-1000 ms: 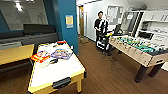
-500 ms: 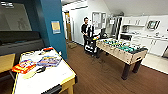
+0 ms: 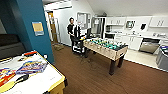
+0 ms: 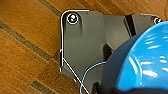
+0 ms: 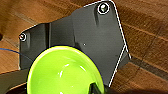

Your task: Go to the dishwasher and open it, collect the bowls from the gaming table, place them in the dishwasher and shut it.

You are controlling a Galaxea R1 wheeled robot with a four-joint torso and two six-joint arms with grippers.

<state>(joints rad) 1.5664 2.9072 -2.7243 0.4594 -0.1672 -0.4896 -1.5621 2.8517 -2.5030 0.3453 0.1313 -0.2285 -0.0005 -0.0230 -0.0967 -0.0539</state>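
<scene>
A bright blue bowl hangs close over the wooden floor, my left gripper shut on its rim. A pale yellow-green bowl is likewise carried above the floor, with my right gripper shut on its edge. The gaming table, white-topped with yellow sides, stands at the near left of the head view with colourful clutter on it. Far off at the right, under the kitchen counter, is the steel-fronted dishwasher, which looks closed.
A foosball table stands mid-room on the brown wood floor. A person stands behind it beside a dark rig. A teal wall corner juts in at the left. A grey bin sits at the right edge.
The camera has swung right: the gaming table slid to the lower left, the foosball table moved toward the centre, and the kitchen with the dishwasher shows more fully.
</scene>
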